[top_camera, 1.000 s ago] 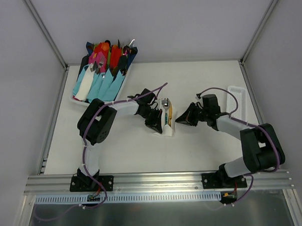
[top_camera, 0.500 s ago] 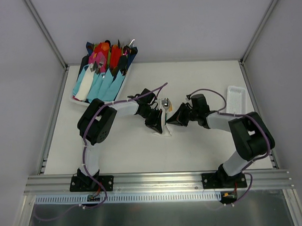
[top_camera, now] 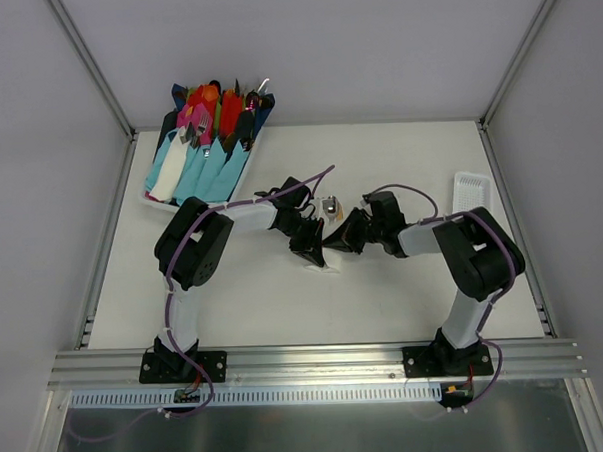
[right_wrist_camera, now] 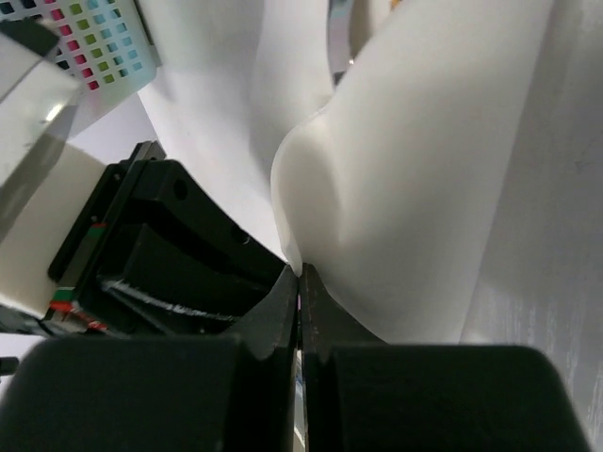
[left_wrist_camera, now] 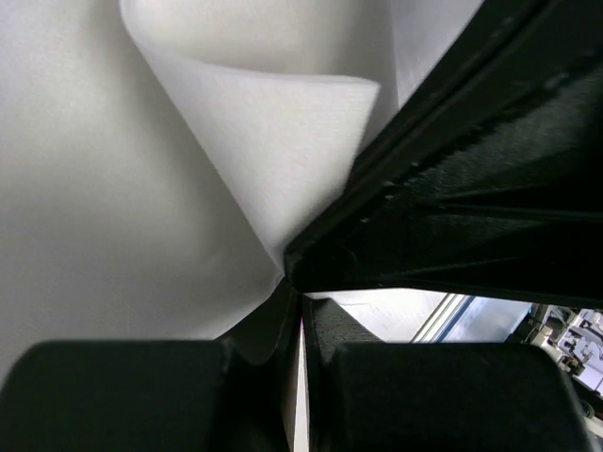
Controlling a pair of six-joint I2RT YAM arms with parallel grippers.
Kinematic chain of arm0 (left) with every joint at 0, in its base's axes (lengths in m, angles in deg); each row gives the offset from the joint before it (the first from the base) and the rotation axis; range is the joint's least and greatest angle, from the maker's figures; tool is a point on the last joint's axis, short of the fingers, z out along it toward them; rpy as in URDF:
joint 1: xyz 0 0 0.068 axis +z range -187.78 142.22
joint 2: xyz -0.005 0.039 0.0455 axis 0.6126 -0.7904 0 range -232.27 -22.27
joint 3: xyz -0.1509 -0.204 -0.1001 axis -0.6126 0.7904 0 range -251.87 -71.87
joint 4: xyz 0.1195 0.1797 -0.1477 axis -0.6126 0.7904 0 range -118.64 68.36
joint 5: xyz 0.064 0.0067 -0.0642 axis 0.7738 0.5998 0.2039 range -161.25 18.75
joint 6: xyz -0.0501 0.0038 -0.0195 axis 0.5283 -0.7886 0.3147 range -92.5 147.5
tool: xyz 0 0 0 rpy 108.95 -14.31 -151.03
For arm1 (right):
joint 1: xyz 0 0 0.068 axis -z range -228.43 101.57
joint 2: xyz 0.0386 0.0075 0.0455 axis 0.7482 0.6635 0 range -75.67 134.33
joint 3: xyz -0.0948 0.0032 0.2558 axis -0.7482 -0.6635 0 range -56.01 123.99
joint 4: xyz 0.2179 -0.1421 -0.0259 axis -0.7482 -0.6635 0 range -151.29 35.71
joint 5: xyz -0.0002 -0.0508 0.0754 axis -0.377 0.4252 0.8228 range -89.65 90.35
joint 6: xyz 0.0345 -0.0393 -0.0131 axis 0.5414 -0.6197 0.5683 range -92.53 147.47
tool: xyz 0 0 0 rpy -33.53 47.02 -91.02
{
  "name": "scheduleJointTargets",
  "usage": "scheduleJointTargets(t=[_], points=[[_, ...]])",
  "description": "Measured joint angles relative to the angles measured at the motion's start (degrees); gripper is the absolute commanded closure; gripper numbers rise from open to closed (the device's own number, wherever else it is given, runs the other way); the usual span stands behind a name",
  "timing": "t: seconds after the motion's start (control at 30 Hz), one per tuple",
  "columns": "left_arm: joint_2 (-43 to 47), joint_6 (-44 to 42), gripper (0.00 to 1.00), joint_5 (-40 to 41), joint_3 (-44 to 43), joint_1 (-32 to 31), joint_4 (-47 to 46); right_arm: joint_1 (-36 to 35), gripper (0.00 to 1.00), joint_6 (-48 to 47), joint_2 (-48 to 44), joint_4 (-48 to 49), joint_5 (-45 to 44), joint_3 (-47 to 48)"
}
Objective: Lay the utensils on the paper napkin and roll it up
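The paper napkin [top_camera: 329, 264] is folded up around the utensils at mid-table, squeezed between my two grippers. Only a silvery spoon head [top_camera: 331, 206] and the end of a golden utensil poke out at its far end; the rest is hidden inside the fold. My left gripper [top_camera: 309, 242] is shut, and the napkin's curled sheet [left_wrist_camera: 273, 141] runs down into its tips [left_wrist_camera: 300, 299]. My right gripper [top_camera: 338, 234] is shut, pinching the bulging napkin fold [right_wrist_camera: 424, 188] at its edge [right_wrist_camera: 300, 279]. The two grippers almost touch; the left one's black body [right_wrist_camera: 160, 245] fills the right wrist view's left side.
A white tray [top_camera: 156, 200] at the far left holds several bright pieces of cutlery in light-blue wraps. A small white slotted tray [top_camera: 472, 193] lies at the right edge. Aluminium frame rails border the table.
My right gripper has swept left across the table, pushing the napkin over the utensils until it meets the left gripper. The golden utensil has mostly disappeared under the fold. The left gripper has stayed put.
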Motion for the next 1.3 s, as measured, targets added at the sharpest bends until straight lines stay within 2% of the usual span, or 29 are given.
scheduleJointTargets(t=[0.37, 0.6, 0.7, 0.97, 1.1, 1.27, 1.3], points=[[0.5, 0.0, 1.00, -0.3, 0.6, 0.3, -0.5, -0.2, 1.00, 2.1, 3.9, 1.2, -0.7, 0.0], [6.5, -0.7, 0.98, 2.1, 5.0, 1.8, -0.2, -0.4, 1.00, 1.8, 4.2, 1.6, -0.6, 0.0], [9.8, -0.9, 0.93, 2.4, 5.4, 3.5, 0.3, -0.4, 1.00, 1.2, 4.4, 1.9, -0.3, 0.0], [11.5, -0.5, 0.63, 3.1, 0.7, 4.8, 0.5, -0.4, 1.00, -1.2, 4.7, 1.8, 0.4, 0.5], [8.2, 0.3, 0.53, 3.3, -3.2, 4.8, 0.1, -0.5, 0.93, -2.8, 4.7, 0.1, 0.6, 1.4], [4.0, 0.9, 0.48, 4.2, -4.2, 4.8, 0.1, -0.5, 0.82, -3.9, 4.7, -0.6, 0.9, 2.0], [3.3, 1.0, 0.48, 4.5, -4.4, 4.8, 0.3, -0.6, 0.76, -4.0, 4.7, -0.6, 1.0, 2.1]])
